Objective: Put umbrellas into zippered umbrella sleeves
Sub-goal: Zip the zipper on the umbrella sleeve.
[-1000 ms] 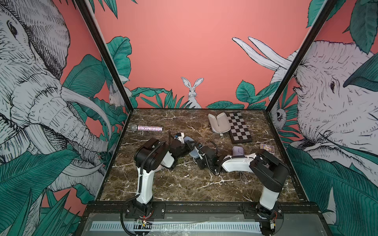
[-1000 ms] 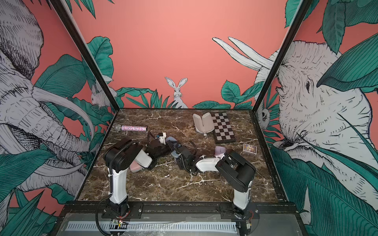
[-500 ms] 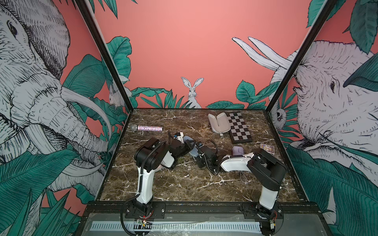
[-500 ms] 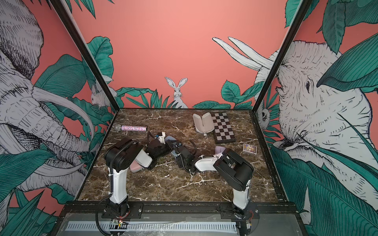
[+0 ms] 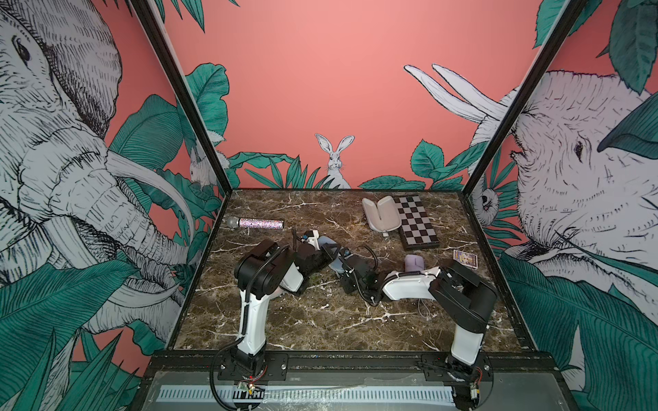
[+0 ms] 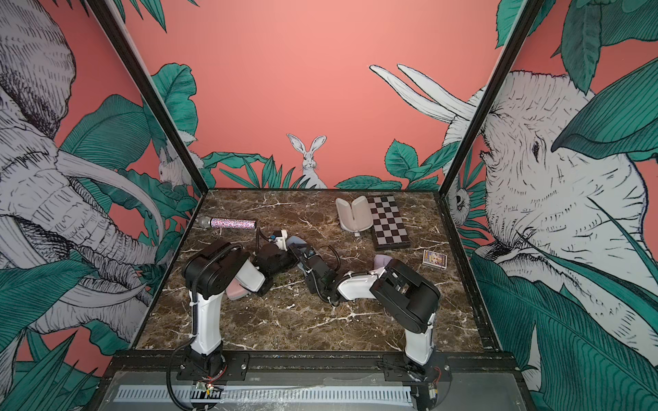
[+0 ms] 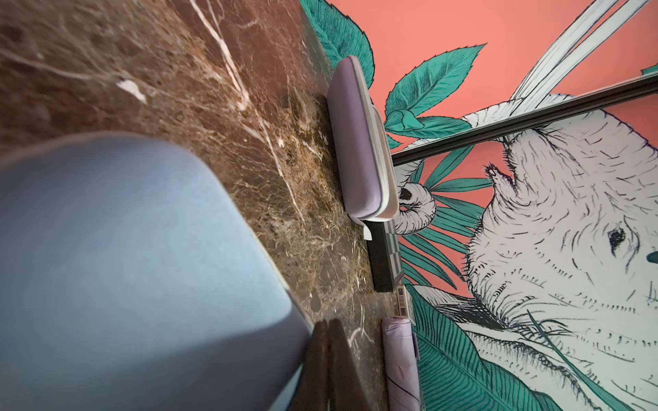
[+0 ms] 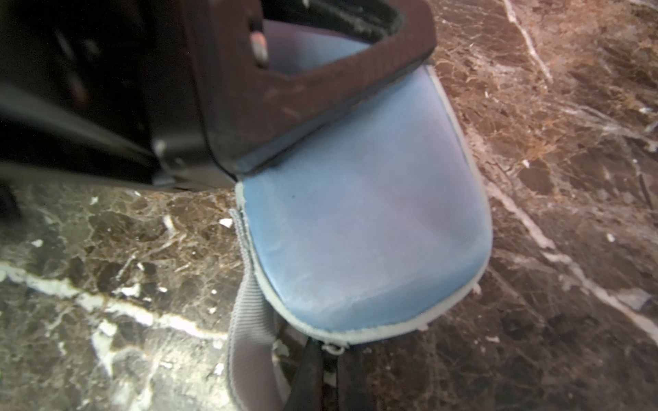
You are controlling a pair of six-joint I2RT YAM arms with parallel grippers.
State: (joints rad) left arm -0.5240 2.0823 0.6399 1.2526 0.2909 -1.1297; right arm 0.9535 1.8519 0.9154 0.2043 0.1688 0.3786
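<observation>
The right gripper has closed at the zip end of the blue sleeve, its catch hidden; the left gripper clamps the sleeve, fingertips in view.

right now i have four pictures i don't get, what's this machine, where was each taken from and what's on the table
A robot: a left arm and a right arm bolted at the front of a marble table, each ending in a two-fingered gripper. Both top views look down from one camera head; the other two are wrist cameras. On it lie a glittery microphone, an open lilac sleeve, a checkered board, a card box and a lilac umbrella. Between the arms lies a blue sleeve. The left gripper is shut against it, the right gripper shut at its zip end; whether either pinches it is unclear.
</observation>
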